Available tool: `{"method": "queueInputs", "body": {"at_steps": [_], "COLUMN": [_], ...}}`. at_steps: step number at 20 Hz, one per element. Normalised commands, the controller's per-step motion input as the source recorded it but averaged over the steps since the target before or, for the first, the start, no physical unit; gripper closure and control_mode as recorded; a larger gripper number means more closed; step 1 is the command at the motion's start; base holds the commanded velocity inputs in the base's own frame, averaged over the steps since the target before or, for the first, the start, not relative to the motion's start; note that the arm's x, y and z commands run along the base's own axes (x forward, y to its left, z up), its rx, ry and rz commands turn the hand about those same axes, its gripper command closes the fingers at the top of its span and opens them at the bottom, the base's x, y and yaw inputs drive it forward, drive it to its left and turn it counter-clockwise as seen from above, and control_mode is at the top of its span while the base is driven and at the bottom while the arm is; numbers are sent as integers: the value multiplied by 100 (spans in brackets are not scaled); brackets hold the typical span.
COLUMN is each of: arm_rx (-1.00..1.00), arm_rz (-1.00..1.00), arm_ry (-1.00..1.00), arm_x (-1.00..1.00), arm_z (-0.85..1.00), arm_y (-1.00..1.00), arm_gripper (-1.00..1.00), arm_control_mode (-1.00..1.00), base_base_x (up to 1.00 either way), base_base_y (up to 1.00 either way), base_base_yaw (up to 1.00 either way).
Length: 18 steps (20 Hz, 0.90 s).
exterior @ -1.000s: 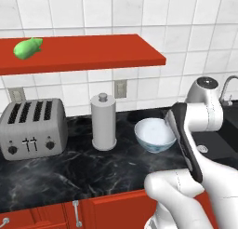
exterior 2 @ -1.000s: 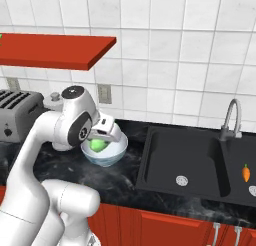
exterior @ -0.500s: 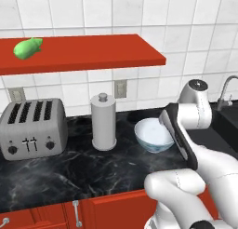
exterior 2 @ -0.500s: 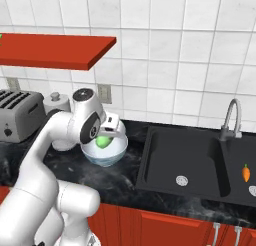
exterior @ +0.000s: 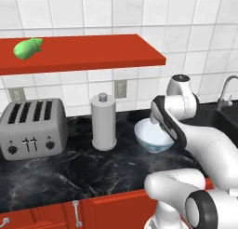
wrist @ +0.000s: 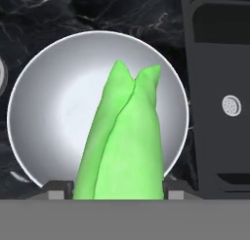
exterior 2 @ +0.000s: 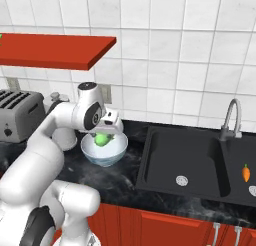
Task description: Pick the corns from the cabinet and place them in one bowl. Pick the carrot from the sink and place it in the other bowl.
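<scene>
My gripper (exterior 2: 104, 134) is shut on one green corn (exterior 2: 102, 139), holding it just above the pale translucent bowl (exterior 2: 107, 158) on the black counter. In the hand view the corn (wrist: 124, 141) stands up between the fingertips (wrist: 54, 192), with the bowl (wrist: 49, 112) right behind it. My arm hides the held corn in the left base view, where the bowl (exterior: 149, 139) shows beside it. A second corn (exterior: 27, 48) lies at the left end of the red cabinet shelf (exterior: 97, 53). The carrot (exterior 2: 245, 172) lies in the sink (exterior 2: 185, 162). The other bowl is out of view.
A silver toaster (exterior: 30, 125) and a tall grey canister (exterior: 103, 122) stand on the counter left of the bowl. A curved silver tap (exterior 2: 229, 117) rises behind the sink. Red drawers run below the counter edge.
The arm's upper part has swung a little to the left in the left base view. The corn stays in the gripper over the pale bowl.
</scene>
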Motion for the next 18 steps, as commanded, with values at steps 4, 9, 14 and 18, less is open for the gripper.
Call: {"method": "queueInputs", "body": {"at_steps": [4,9,14,18], "arm_rx": [0,0,1,0], "arm_rz": [0,0,0,0], "arm_ry": [7,0,0,0], "arm_x": [1,1,1,17], "arm_z": [-35,-46,-35,-1], "arm_y": [25,0,0,0], "arm_gripper": [100,100,100,100], "arm_control_mode": [-100,-100,-100,-100], "base_base_x": [0,0,0,0], "base_base_y": [0,0,0,0], "base_base_yaw": [0,0,0,0]}}
